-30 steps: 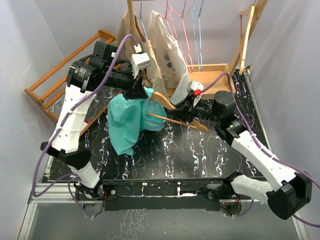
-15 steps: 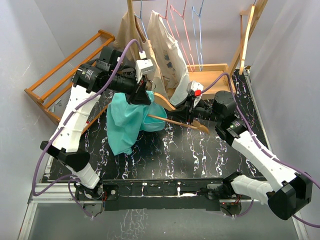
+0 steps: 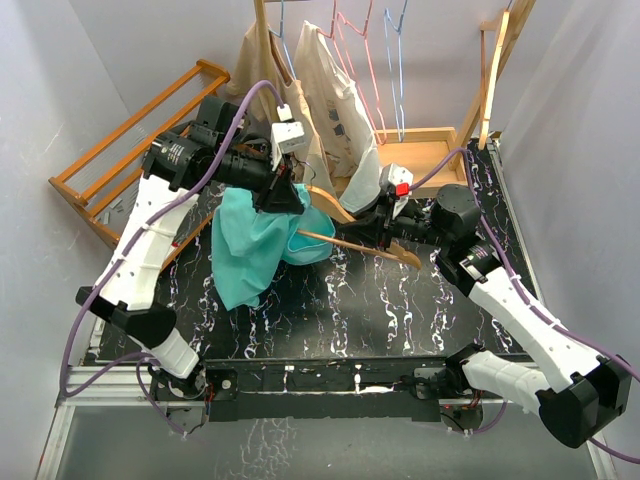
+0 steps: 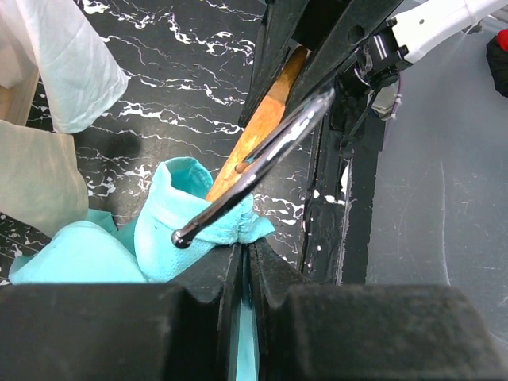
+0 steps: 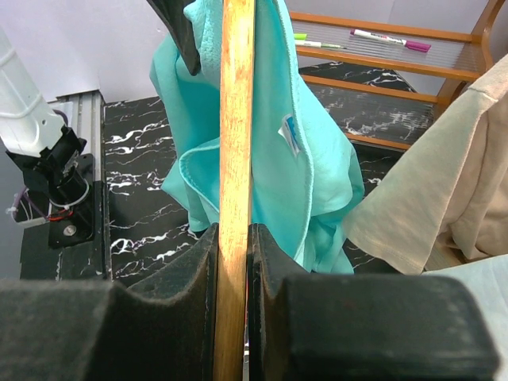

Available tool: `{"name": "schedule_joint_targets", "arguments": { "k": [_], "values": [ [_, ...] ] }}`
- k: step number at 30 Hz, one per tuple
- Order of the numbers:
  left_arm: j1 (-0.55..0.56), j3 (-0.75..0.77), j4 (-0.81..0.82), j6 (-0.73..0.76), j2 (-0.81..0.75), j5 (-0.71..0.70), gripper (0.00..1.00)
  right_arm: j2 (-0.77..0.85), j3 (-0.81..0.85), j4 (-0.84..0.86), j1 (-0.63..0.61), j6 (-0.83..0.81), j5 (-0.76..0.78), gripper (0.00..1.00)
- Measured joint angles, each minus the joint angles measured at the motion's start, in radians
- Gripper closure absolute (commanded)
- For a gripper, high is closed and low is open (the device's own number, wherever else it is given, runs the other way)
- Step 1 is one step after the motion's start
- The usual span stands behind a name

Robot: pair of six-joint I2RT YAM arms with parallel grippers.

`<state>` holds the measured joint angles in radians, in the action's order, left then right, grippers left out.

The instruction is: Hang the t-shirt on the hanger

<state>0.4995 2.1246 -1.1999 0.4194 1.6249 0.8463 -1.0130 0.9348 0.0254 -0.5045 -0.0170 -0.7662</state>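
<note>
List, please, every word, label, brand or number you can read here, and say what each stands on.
No text can be read in any view.
The small white-and-blue tag in the teal cloth t-shirt: too small to read.
The grey print on the cream hanging shirts: blurred, unreadable.
The light-brown wooden triangular hanger: no lettering visible.

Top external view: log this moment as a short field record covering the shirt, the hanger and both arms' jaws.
t-shirt: teal, bunched, draped over one end of the hanger, the rest hanging down
hanger: wooden, tilted, not yet through both shoulders
left jaws: shut on t-shirt cloth, next to the metal hook
right jaws: shut on the hanger's wooden bar
behind: cream shirts hanging at the back
</note>
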Motion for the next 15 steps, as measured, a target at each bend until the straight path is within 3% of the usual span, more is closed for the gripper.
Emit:
{"name": "schedule_joint_targets", "arguments": {
  "k": [3,5,15],
  "values": [
    [0.0,-0.011,0.001,0.007,-0.011,0.006,0.61,0.001,0.0,-0.005,0.001,-0.003,-0.003,0.92],
    [0.004,-0.019,-0.002,0.01,-0.021,0.008,0.53,0.001,0.0,-0.013,0.002,-0.006,0.002,0.92],
    [0.009,-0.062,0.01,0.011,-0.071,-0.031,0.53,0.006,0.0,-0.024,0.003,-0.009,-0.014,0.92]
  ]
}}
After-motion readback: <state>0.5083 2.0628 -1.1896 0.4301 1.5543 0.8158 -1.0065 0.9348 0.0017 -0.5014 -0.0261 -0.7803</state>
